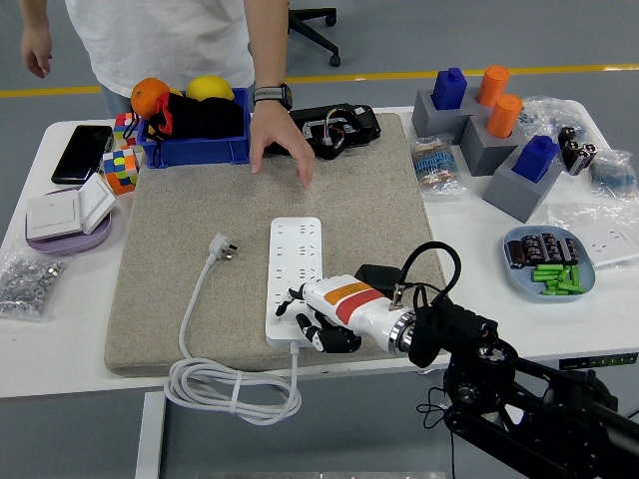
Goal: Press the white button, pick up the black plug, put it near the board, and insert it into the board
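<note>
Lower centre of the frame: the right hand (318, 317), fingers curled and holding nothing, rests on the near end of the white power strip (294, 271) on the grey mat (379, 200). The black plug (377, 276) lies just behind the hand's wrist. At upper centre, a person's hand (280, 140) reaches over the mat's far edge.

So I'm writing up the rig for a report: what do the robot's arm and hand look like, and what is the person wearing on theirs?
Only the right arm shows: black and jointed, with a silver wrist ring and a loose black cable looping above it. Its right hand has a white shell with a red and orange stripe and dark fingers. The person's hand reaches over the mat; a dark watch sits on the wrist, with a white short-sleeved shirt above.
</note>
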You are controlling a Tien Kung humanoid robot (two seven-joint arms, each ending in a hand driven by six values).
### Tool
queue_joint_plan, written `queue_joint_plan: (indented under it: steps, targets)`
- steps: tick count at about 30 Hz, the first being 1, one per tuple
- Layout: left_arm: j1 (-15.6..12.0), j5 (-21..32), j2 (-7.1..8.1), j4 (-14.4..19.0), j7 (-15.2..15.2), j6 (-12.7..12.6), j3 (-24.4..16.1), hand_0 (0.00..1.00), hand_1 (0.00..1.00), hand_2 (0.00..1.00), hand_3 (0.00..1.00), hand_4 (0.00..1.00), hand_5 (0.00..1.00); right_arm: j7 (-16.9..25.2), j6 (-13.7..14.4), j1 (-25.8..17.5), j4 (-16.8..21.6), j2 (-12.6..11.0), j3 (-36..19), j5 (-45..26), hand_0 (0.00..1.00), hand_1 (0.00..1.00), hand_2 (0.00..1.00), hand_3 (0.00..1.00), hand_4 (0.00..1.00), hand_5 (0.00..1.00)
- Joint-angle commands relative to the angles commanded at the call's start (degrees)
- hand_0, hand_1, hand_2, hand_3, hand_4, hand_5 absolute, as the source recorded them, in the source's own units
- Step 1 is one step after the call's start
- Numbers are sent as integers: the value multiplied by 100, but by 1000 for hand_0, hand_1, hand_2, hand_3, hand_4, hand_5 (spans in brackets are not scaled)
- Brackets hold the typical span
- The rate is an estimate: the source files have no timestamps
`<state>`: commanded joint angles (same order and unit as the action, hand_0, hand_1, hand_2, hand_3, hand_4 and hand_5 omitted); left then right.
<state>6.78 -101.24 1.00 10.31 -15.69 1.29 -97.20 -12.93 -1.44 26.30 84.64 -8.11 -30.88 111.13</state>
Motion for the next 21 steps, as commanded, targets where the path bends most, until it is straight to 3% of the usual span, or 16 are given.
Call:
queue_joint_plan:
  steps: [21]
  targets:
    - [11, 27, -10, 0, -1, 3, 8, 470, 496, 500, 585, 559, 268, 316, 43, 55, -402, -81, 189, 42, 2, 2, 108, 654, 250, 2]
